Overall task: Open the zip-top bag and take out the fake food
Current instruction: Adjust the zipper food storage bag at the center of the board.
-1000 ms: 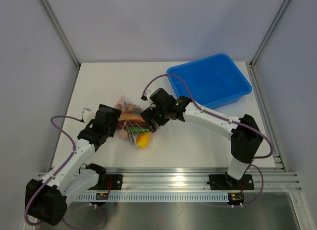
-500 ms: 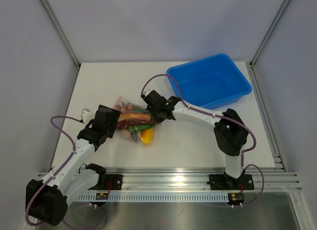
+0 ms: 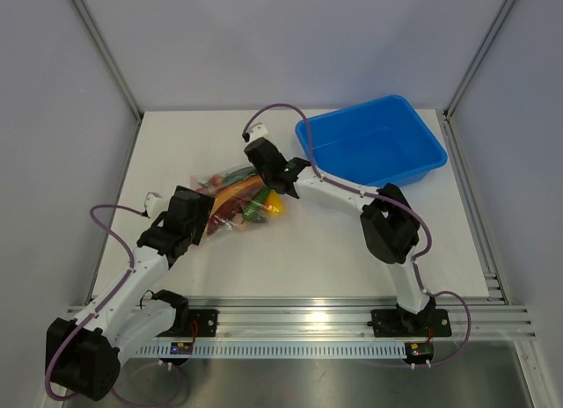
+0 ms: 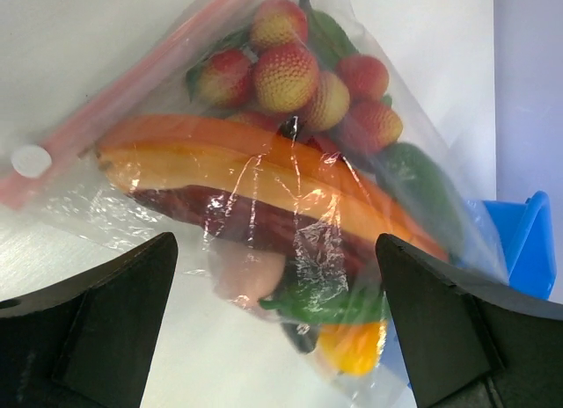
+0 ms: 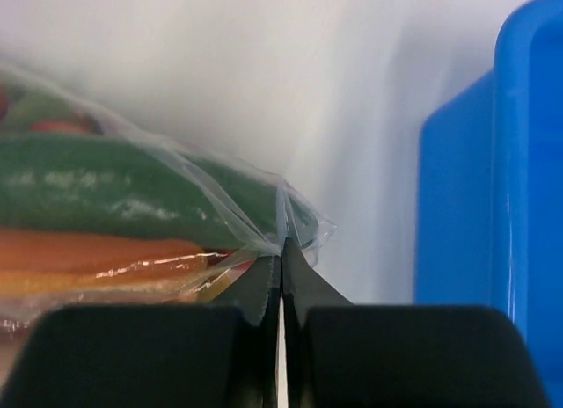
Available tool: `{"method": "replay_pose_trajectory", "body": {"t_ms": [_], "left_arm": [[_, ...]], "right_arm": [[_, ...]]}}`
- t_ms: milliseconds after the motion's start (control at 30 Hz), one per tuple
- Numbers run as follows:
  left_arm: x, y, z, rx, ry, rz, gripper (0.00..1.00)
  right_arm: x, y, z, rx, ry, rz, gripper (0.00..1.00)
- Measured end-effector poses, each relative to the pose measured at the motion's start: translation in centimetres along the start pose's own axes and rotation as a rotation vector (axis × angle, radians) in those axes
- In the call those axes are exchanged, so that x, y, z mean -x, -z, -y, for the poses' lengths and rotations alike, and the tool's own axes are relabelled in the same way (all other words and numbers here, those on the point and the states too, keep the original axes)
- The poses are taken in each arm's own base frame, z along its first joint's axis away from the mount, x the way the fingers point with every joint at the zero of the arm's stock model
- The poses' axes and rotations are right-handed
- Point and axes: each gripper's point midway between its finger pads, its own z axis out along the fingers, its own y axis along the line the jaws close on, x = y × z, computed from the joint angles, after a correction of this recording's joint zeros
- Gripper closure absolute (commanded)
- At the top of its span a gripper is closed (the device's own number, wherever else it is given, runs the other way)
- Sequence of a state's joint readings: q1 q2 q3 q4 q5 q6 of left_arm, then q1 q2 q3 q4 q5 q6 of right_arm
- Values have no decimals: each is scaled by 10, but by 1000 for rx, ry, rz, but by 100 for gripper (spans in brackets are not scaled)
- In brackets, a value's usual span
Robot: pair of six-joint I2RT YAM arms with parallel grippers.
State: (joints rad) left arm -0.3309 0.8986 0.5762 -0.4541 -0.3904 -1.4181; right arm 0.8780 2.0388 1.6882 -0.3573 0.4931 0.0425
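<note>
- While I watch from the overhead view, the clear, crinkly zip-top plastic bag (image 3: 230, 201) lies on the white table (image 3: 176, 144), between the two arms.
- Its pinkish zip strip (image 4: 132, 91) runs along one edge. The bright plastic fake food (image 4: 264, 175) sits inside: speckled red berries, an orange wedge, green pieces, something yellow.
- The right jaws are pressed together on a thin corner of the film.
- The left jaws stand wide apart beside the bag, holding nothing.
- The blue rectangular plastic bin (image 3: 374, 144) sits nearby on the right, apart from the bag.
</note>
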Motion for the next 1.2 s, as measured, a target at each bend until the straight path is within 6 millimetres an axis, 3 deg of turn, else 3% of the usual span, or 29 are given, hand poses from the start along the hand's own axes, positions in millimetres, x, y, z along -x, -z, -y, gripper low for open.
{"method": "replay_pose_trajectory", "body": {"t_ms": [33, 67, 133, 167, 200, 433, 800, 900, 1200], "left_arm": [[0, 0, 0, 0, -4, 0, 1], [0, 0, 0, 0, -7, 0, 1], [0, 0, 0, 0, -10, 0, 1], [0, 0, 0, -1, -11, 0, 1], [0, 0, 0, -1, -12, 0, 1], [0, 0, -1, 0, -23, 2, 1], [14, -6, -7, 23, -20, 6, 1], [12, -12, -10, 42, -39, -40, 1], [-2, -35, -15, 133, -102, -191, 1]], "right_arm": [[5, -9, 1, -14, -6, 12, 100], [9, -18, 2, -26, -10, 20, 93], [12, -30, 4, -49, -18, 27, 59], [15, -34, 5, -64, -22, 31, 24], [17, -37, 6, -72, -26, 36, 20], [30, -30, 8, -64, -66, 64, 15], [8, 43, 4, 143, -187, 38, 17], [5, 47, -2, 179, -201, 25, 17], [-38, 45, -18, 186, -144, -132, 15]]}}
